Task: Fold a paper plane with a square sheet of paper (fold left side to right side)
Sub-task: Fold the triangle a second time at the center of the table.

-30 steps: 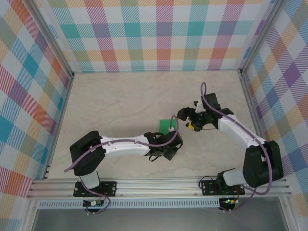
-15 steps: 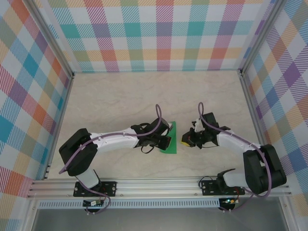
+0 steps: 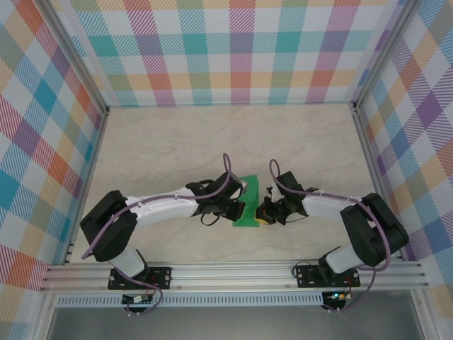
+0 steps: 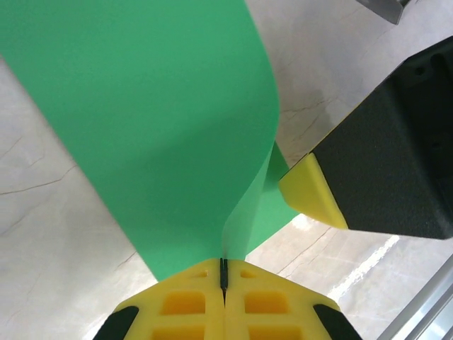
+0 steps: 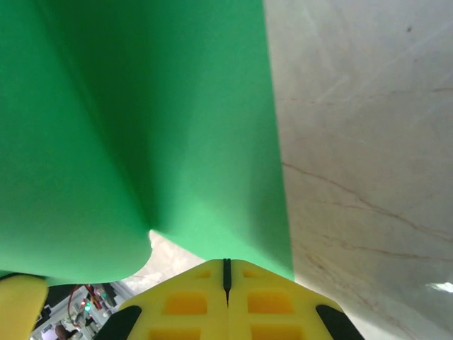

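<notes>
On the tabletop [image 3: 163, 149], the square sheet of paper [image 3: 250, 193] bowed upward, long axis running away from the bases, clenched leftward by the left fingers [image 4: 185, 303] and rightward by the right fingers [image 5: 269, 303].

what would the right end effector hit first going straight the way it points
The right end effector pinches the green paper, which curves just ahead; behind that, probably the left end effector, though depth is unclear.

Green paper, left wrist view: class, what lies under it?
Under the green paper the marbled table shows beside its edges, and a lower layer below the curl. The table straight beneath is covered.
</notes>
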